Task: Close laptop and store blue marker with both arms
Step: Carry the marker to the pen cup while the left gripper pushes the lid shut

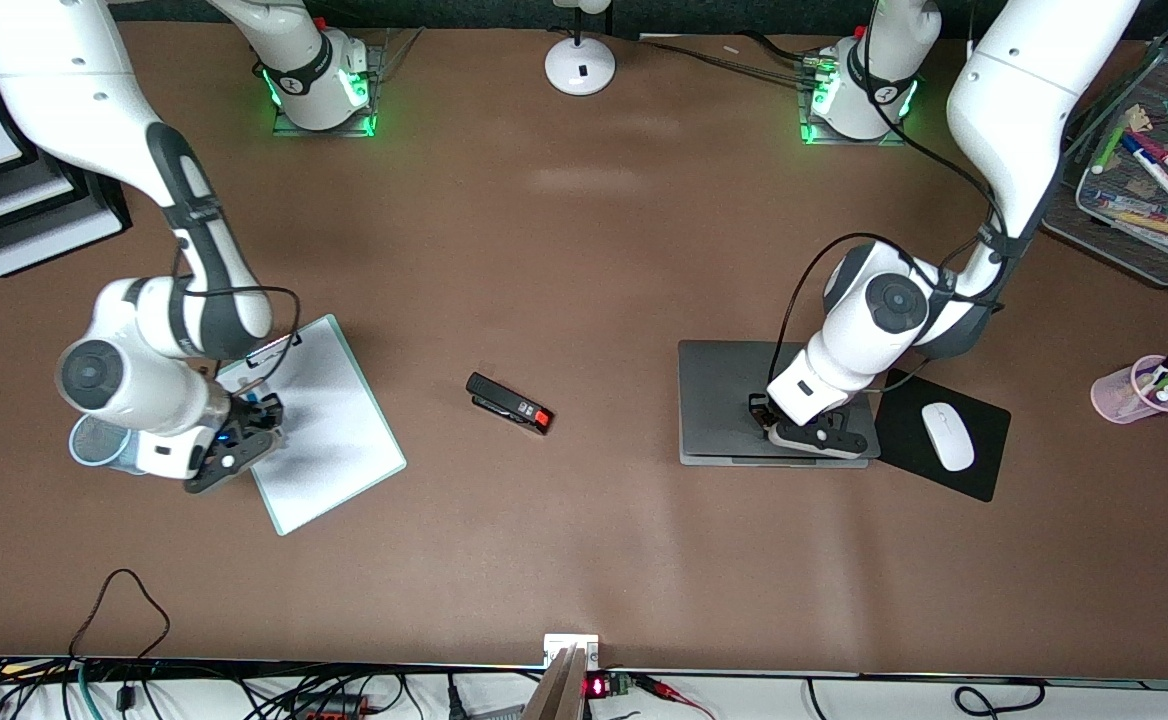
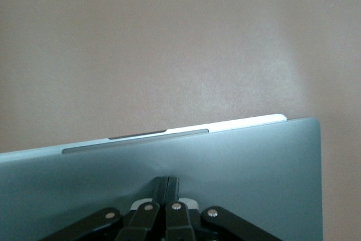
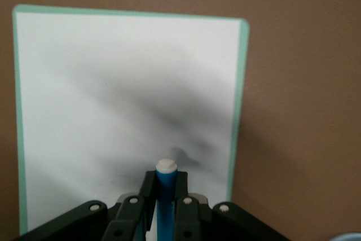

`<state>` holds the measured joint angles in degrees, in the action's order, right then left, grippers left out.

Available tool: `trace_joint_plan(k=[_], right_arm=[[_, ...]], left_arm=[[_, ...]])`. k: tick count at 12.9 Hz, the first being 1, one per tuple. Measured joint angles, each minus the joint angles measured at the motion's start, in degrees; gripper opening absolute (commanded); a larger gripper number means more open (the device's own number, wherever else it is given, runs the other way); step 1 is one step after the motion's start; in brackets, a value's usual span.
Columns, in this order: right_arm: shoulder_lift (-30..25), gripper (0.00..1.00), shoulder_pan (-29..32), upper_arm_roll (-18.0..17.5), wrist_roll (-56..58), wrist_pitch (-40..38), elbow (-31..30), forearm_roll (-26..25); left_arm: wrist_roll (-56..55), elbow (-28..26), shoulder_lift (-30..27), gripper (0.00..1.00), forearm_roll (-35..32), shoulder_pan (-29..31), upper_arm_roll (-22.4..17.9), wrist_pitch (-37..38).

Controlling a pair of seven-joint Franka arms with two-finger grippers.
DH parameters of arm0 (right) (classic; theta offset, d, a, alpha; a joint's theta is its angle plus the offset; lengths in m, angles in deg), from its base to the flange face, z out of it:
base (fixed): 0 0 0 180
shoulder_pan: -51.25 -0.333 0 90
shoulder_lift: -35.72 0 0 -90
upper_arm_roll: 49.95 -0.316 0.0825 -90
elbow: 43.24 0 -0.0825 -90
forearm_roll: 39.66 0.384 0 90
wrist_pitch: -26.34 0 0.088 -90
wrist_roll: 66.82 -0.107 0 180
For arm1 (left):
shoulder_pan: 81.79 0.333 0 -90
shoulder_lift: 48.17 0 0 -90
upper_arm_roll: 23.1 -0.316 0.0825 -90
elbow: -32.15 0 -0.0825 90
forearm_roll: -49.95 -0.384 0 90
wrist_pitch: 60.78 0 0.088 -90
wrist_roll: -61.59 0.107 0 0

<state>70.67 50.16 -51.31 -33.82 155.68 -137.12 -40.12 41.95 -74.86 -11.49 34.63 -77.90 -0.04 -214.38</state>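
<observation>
The silver-grey laptop (image 1: 724, 390) lies with its lid down, nearly flat on its base, toward the left arm's end of the table. My left gripper (image 1: 759, 410) is shut and empty, its tips just above the lid (image 2: 254, 173); in the left wrist view the gripper (image 2: 168, 182) shows its fingers together. A thin pale strip of the base shows past the lid's edge. My right gripper (image 1: 244, 420) is shut on the blue marker (image 3: 166, 196), white end outward, over the white board (image 3: 113, 94) with a green rim (image 1: 334, 440). A pale blue mesh cup (image 1: 99, 440) stands right beside the right gripper.
A black stapler (image 1: 509, 403) lies mid-table. A black mouse pad (image 1: 984, 420) with a white mouse (image 1: 947, 436) lies beside the laptop. A pink cup of pens (image 1: 1144, 390) and a mesh tray of markers (image 1: 1144, 190) stand at the left arm's end. A lamp base (image 1: 580, 65) stands between the arm bases.
</observation>
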Motion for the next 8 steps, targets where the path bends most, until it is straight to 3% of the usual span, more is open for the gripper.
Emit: trace_joint_plan(k=[4, 8], right_arm=[[-6.82, 0.0, 2.62, 0.05, 9.8, -7.56, 2.66, 4.83], [-8.87, 0.0, 9.49, 0.22, 31.38, -13.36, 6.04, 20.24]], left_arm=[[0.0, 0.35, 3.81, 0.0, -1.6, -0.01, -0.12, -3.3], [0.0, 0.82, 3.98, 0.0, -2.78, 0.01, -0.74, -3.56]])
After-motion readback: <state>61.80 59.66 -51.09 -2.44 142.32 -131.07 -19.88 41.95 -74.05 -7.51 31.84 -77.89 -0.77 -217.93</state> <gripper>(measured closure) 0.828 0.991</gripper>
